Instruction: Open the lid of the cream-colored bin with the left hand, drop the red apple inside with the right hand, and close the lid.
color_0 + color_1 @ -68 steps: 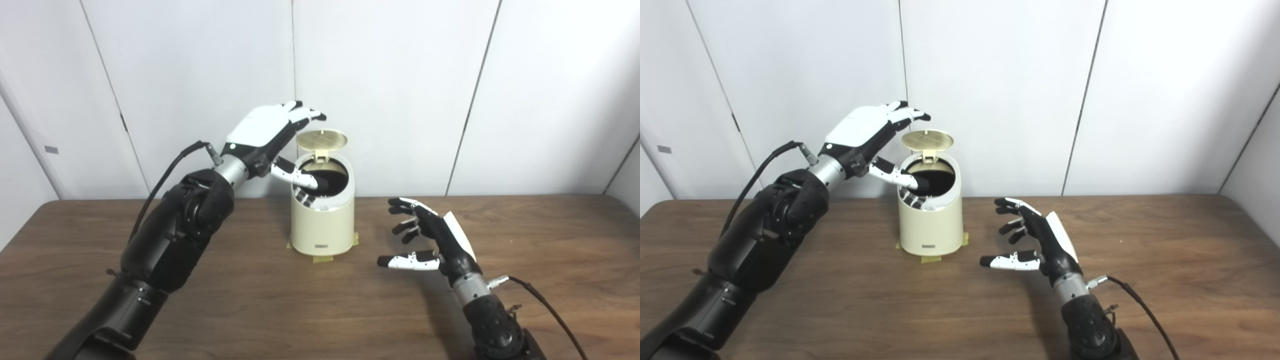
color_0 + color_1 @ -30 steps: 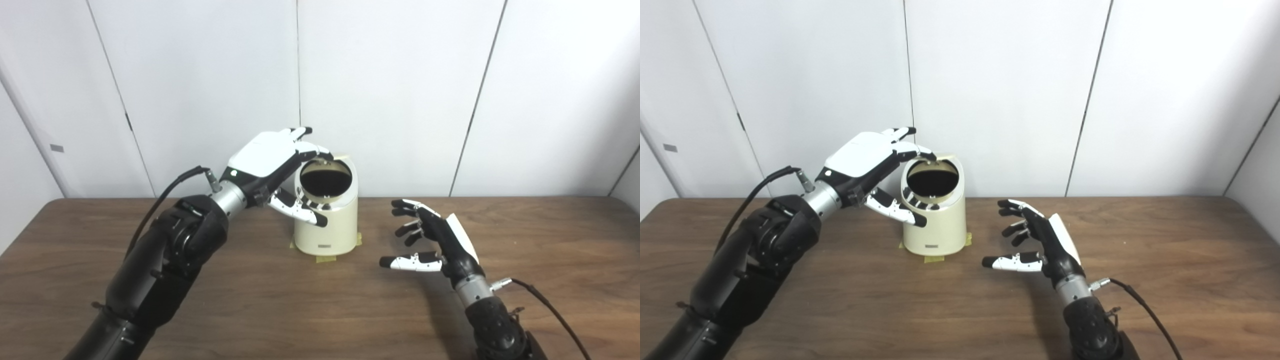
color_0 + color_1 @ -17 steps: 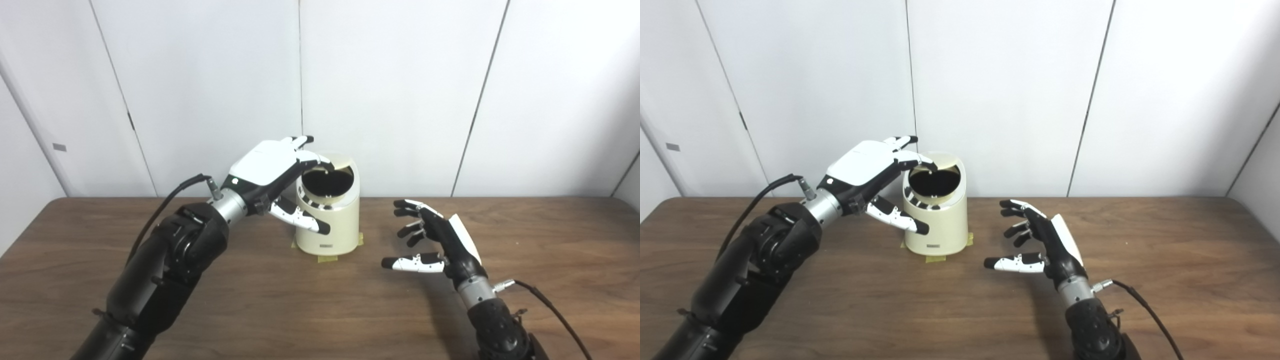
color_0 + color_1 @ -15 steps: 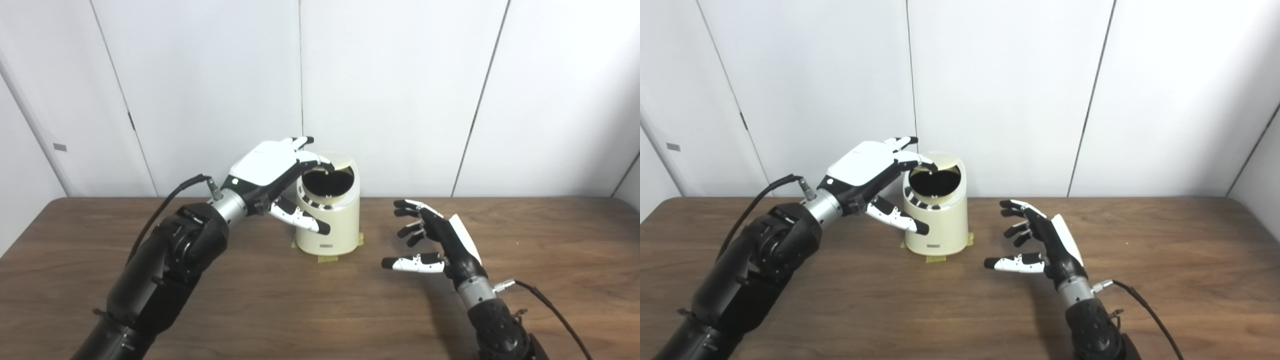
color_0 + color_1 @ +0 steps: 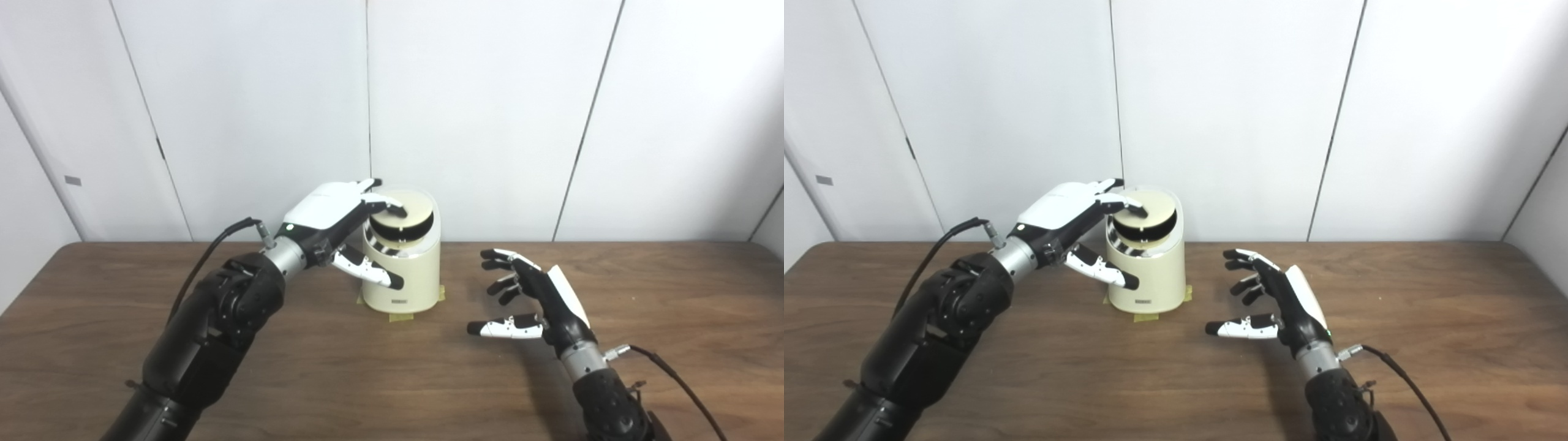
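Note:
The cream-colored bin [image 5: 404, 278] stands on the table near the back wall. Its round lid [image 5: 409, 208] is tipped partway down over the opening, with a dark gap still showing beneath its front edge. My left hand [image 5: 334, 211] reaches over the bin from the left, its fingertips [image 5: 392, 207] resting on top of the lid and its thumb in front of the bin's wall. My right hand [image 5: 539, 303] is open and empty, hovering above the table to the right of the bin. No red apple is in view.
Yellow tape tabs [image 5: 398, 317] stick out from under the bin's base. The brown wooden table [image 5: 343, 380] runs to a white panelled wall close behind the bin. A black cable [image 5: 680, 380] trails from my right wrist.
My left hand has come down from above the upright lid and pushed it forward and down over the opening. The right hand has stayed almost still. The camera has shifted slightly.

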You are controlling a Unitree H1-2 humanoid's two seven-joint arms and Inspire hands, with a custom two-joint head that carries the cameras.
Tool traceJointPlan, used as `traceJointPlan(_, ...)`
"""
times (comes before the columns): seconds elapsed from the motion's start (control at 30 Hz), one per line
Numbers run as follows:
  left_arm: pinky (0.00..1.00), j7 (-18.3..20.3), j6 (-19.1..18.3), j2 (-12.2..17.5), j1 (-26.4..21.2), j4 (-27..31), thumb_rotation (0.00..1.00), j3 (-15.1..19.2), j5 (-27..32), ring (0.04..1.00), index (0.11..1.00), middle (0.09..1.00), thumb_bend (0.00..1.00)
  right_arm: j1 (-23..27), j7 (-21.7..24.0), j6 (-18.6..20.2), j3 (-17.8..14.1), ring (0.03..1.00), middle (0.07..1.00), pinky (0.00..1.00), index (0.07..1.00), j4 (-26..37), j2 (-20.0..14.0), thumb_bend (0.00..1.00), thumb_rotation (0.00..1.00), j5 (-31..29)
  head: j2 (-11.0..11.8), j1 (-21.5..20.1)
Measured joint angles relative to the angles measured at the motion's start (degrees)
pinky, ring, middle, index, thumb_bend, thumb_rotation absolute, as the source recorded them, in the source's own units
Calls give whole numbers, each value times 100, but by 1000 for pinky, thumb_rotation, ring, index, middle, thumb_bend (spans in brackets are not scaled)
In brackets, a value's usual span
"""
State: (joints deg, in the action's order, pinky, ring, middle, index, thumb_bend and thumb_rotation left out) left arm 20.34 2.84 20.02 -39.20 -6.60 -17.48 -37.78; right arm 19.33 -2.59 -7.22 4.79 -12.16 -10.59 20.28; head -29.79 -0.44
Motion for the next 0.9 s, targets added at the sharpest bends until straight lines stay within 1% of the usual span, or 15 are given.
traceJointPlan(0.3, 1000, -62, 50, -9, 4, -285, 443, 14, 116, 981, 787, 788, 965, -7, -7, 1, 8, 593, 752, 478, 774, 10, -3, 855, 162, 141, -44, -18)
traceJointPlan(0.43, 1000, -125, 80, -8, 4, -311, 464, -3, 111, 982, 792, 783, 965, -10, -7, 3, 7, 596, 751, 479, 776, 43, -4, 839, 134, 148, -53, -26)
traceJointPlan(0.57, 1000, -150, 87, -5, 3, -337, 473, -28, 97, 988, 799, 790, 959, -10, -7, 4, 7, 594, 754, 481, 777, 46, -4, 837, 129, 147, -70, -18)
traceJointPlan(0.73, 1000, -204, 122, 20, 4, -321, 429, -126, -38, 981, 809, 790, 951, -10, -7, 8, 7, 592, 755, 478, 777, 46, -4, 837, 135, 148, -88, -18)
traceJointPlan(0.9, 1000, -284, 213, 89, 4, -223, 420, -325, -454, 979, 818, 797, 942, -10, -7, 7, 7, 587, 751, 473, 772, 46, -2, 840, 128, 147, -97, -9)
